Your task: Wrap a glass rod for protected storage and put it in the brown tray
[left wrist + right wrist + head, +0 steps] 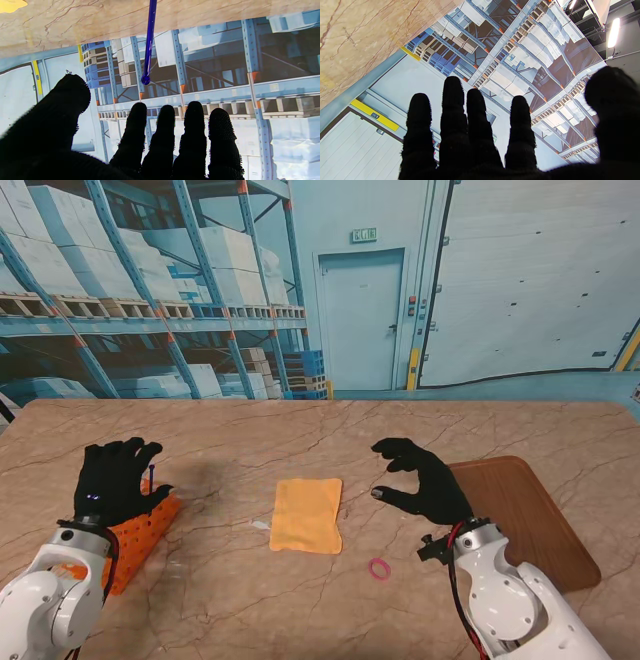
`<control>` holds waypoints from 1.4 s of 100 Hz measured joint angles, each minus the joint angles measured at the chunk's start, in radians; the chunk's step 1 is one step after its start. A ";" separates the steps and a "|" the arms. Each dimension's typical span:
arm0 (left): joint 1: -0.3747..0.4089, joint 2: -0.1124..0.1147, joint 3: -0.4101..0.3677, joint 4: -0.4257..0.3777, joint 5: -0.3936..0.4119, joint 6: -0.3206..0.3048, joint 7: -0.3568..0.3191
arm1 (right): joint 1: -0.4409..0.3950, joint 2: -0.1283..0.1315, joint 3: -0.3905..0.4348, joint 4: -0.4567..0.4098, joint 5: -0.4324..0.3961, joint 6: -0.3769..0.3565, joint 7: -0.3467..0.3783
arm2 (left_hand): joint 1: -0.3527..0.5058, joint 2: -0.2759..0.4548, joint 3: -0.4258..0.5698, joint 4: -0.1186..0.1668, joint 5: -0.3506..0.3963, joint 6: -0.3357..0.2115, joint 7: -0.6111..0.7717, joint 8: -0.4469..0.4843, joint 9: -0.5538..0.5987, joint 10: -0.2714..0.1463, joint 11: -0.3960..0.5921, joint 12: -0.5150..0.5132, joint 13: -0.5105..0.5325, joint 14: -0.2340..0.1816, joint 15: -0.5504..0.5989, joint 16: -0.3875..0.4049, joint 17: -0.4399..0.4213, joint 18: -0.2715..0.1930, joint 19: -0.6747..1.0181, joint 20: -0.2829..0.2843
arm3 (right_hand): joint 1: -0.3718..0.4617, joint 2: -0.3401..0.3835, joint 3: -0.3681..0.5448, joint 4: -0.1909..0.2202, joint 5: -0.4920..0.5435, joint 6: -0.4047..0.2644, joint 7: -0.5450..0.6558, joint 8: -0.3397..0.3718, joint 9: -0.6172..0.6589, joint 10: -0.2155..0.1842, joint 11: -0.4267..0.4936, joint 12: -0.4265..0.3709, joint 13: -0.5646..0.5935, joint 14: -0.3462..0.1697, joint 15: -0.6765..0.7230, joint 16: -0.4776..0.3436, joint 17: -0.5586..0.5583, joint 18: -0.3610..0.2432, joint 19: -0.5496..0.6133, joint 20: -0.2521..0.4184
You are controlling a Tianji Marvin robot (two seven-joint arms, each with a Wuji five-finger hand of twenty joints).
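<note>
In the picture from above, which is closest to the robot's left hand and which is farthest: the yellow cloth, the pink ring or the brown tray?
From the left hand:
1. Yellow cloth, mid-table, to the hand's right.
2. Pink ring, past the cloth and nearer to me.
3. Brown tray, far right, beyond the right hand.

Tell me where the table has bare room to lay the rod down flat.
Bare marble runs between the orange rack and the yellow cloth, and across the whole far strip beyond both hands. Tighter: between the cloth and the right hand, where the pink band lies. The left hand hangs over the rack; the brown tray fills the right.
</note>
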 measured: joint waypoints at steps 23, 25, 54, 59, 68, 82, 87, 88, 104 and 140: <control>0.024 -0.006 -0.013 0.003 -0.053 0.026 -0.001 | 0.003 0.001 -0.002 0.003 0.005 0.000 0.010 | 0.002 0.000 0.013 0.000 0.000 0.014 0.000 -0.011 0.025 0.000 0.002 0.000 0.000 -0.004 -0.022 -0.016 0.000 0.000 -0.024 -0.012 | 0.000 0.000 0.000 0.000 0.000 0.000 0.000 0.000 0.000 0.000 0.000 0.000 0.000 0.000 0.000 0.000 0.000 0.000 0.000 0.000; 0.024 -0.007 -0.012 0.006 -0.056 0.028 0.002 | 0.003 0.001 -0.002 0.003 0.006 0.000 0.010 | 0.002 0.000 0.013 0.000 0.000 0.014 0.000 -0.011 0.025 0.000 0.002 0.000 0.000 -0.005 -0.022 -0.018 0.000 0.000 -0.024 -0.012 | 0.000 0.000 0.000 0.000 0.000 0.000 0.000 0.000 0.000 0.000 0.000 0.000 0.000 0.000 0.000 0.000 0.000 0.000 0.000 0.000; 0.034 -0.014 -0.013 0.026 -0.074 0.067 0.016 | 0.007 0.001 -0.004 0.004 0.015 0.002 0.013 | 0.016 0.000 0.025 0.000 0.000 0.014 -0.001 -0.011 0.025 0.000 0.002 0.000 0.000 -0.005 -0.023 -0.026 0.000 0.000 -0.048 -0.032 | 0.000 0.000 0.000 0.000 0.000 0.002 0.000 0.000 0.000 0.000 0.000 0.000 0.000 0.000 0.000 0.000 0.000 0.000 0.000 0.000; 0.037 -0.014 -0.013 0.026 -0.075 0.075 0.010 | 0.009 0.001 -0.005 0.005 0.019 0.003 0.017 | 0.016 0.000 0.025 0.000 0.000 0.014 -0.001 -0.011 0.024 0.000 0.002 0.000 0.000 -0.006 -0.023 -0.026 0.000 0.000 -0.049 -0.035 | 0.000 0.000 0.000 0.000 0.000 0.002 0.000 0.000 0.000 0.000 0.000 0.000 0.000 0.001 0.000 0.000 0.000 0.000 0.000 0.000; 0.038 -0.014 -0.009 0.031 -0.082 0.093 0.006 | 0.016 0.001 -0.007 0.009 0.027 0.005 0.027 | 0.034 0.000 0.025 0.000 0.000 0.014 -0.001 -0.011 0.037 0.000 0.004 0.000 0.000 -0.006 -0.023 -0.026 0.000 0.000 -0.049 -0.036 | 0.000 0.000 0.000 0.000 0.000 0.002 0.000 0.000 0.000 0.000 0.000 0.000 0.000 0.001 0.000 0.000 0.000 0.000 0.000 0.000; 0.030 -0.016 0.010 0.054 -0.118 0.114 0.015 | 0.027 0.002 -0.010 0.014 0.038 0.008 0.039 | 0.034 0.000 0.026 0.000 0.007 0.014 -0.001 -0.011 0.052 0.000 0.014 0.001 0.000 -0.006 -0.023 -0.026 0.000 0.000 -0.049 -0.036 | 0.000 0.000 0.000 0.000 0.000 0.002 0.000 0.000 0.000 0.000 0.000 0.000 0.000 0.001 0.000 0.000 0.000 0.000 0.000 0.000; 0.025 -0.018 0.017 0.063 -0.131 0.120 0.017 | 0.029 0.003 -0.011 0.015 0.040 0.009 0.041 | 0.038 0.000 0.036 0.000 0.010 0.015 -0.001 -0.011 0.052 0.000 0.021 0.004 0.000 -0.006 -0.014 -0.026 0.000 0.000 -0.049 -0.036 | 0.000 0.000 0.001 0.000 0.000 0.004 0.000 0.000 0.000 0.000 0.000 0.000 0.000 0.001 0.000 0.000 0.000 0.000 0.000 0.000; 0.025 -0.018 0.018 0.064 -0.134 0.121 0.017 | 0.029 0.003 -0.011 0.015 0.040 0.009 0.042 | 0.040 0.000 0.036 0.000 0.010 0.015 -0.001 -0.011 0.052 0.000 0.021 0.007 0.000 -0.006 -0.013 -0.026 0.000 0.000 -0.049 -0.036 | 0.000 0.000 0.001 0.000 0.000 0.004 0.000 0.000 0.000 0.000 0.000 0.000 0.000 0.001 0.000 0.000 0.000 0.000 0.000 0.000; 0.012 -0.024 0.036 0.083 -0.153 0.140 0.027 | 0.031 0.003 -0.011 0.015 0.041 0.013 0.042 | 0.046 0.000 0.037 0.000 0.010 0.015 0.020 -0.011 0.053 0.000 0.054 0.030 0.000 -0.006 0.012 -0.014 0.000 0.000 -0.019 -0.033 | 0.000 0.000 0.001 0.000 0.000 0.006 0.000 0.000 0.000 0.000 0.000 0.000 0.000 0.001 0.000 0.000 0.000 0.000 0.000 0.000; -0.021 -0.031 0.068 0.138 -0.180 0.167 0.066 | 0.032 0.004 -0.011 0.015 0.040 0.016 0.046 | 0.094 0.010 0.099 0.000 0.023 0.009 0.075 0.012 0.075 -0.002 0.111 0.063 0.001 -0.006 0.042 -0.013 0.000 0.000 -0.003 -0.031 | 0.000 0.000 0.001 0.000 0.000 0.007 0.000 0.000 0.000 0.000 0.000 0.000 0.000 0.002 0.000 0.000 0.000 0.000 0.000 0.000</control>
